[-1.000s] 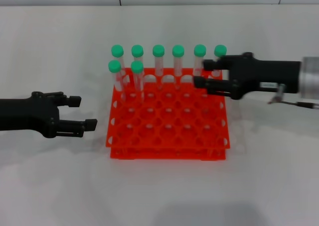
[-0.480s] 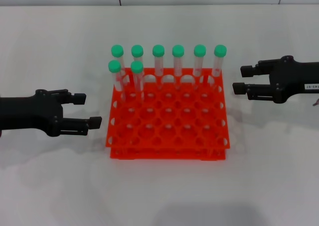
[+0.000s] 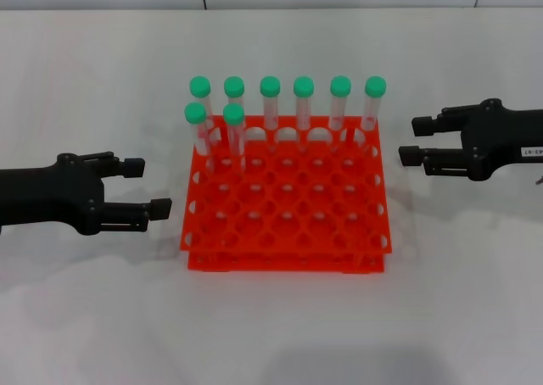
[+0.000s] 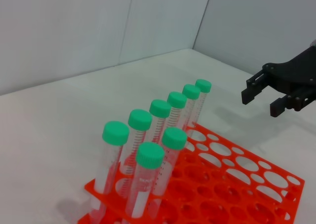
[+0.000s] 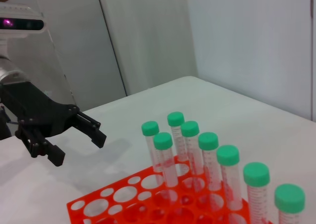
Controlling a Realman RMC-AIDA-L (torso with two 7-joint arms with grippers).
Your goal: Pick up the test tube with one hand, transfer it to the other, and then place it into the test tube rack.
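Observation:
The orange-red test tube rack [image 3: 284, 232] stands in the middle of the table. Several green-capped tubes stand upright in it, most in the back row and two in the second row at the left. The test tube [image 3: 374, 105] is the rightmost of the back row, and it also shows in the left wrist view [image 4: 202, 87] and the right wrist view [image 5: 288, 199]. My right gripper [image 3: 413, 141], with the white label, is open and empty just right of the rack. My left gripper [image 3: 148, 186] is open and empty just left of the rack.
The rack's front rows of holes [image 3: 288, 220] hold nothing. White table [image 3: 271, 317] lies all around the rack. The left wrist view shows the right gripper [image 4: 261, 100] beyond the rack [image 4: 237, 184]. The right wrist view shows the left gripper [image 5: 78, 149].
My right gripper has drawn back to the right, away from the rightmost back tube, which stays standing in the rack. My left gripper has shifted slightly towards the rack.

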